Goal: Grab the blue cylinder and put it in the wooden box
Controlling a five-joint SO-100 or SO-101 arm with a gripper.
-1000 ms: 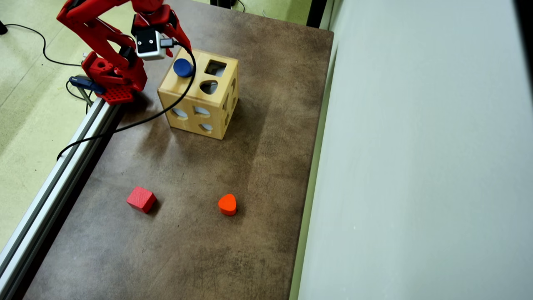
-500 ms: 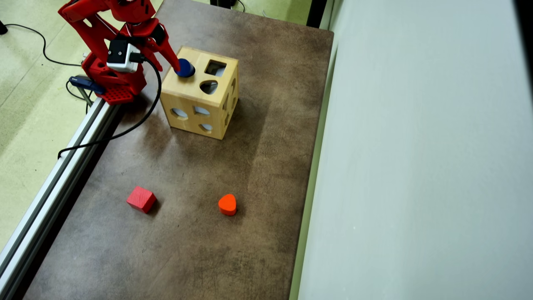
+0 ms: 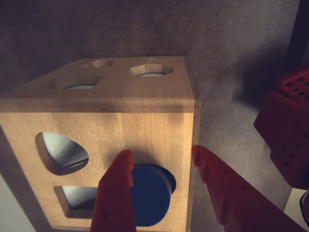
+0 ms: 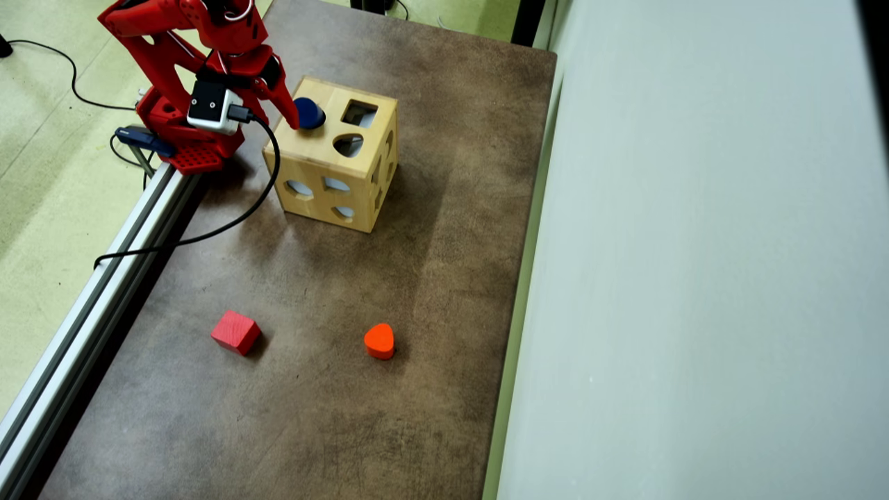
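The wooden box [image 4: 316, 167] stands at the back left of the brown table, with cut-outs in its faces. The blue cylinder [image 4: 308, 112] sits tilted in the round hole of the box's top face, part of it sticking out. In the wrist view the cylinder [image 3: 152, 193] fills that round hole of the box [image 3: 145, 130]. My red gripper [image 3: 161, 151] is open. Its left finger [image 3: 116, 193] overlaps the cylinder's left side. Its right finger [image 3: 227, 188] is off the box's edge, apart from the cylinder. From overhead, the gripper [image 4: 295, 114] is at the box's top left corner.
A red cube [image 4: 236, 332] and an orange heart-shaped block [image 4: 379, 341] lie on the table nearer the front. The arm's base [image 4: 187, 142] and a metal rail [image 4: 104, 278] are along the left edge. A pale wall [image 4: 694, 278] borders the right side. A black cable [image 4: 229, 219] crosses the table's left part.
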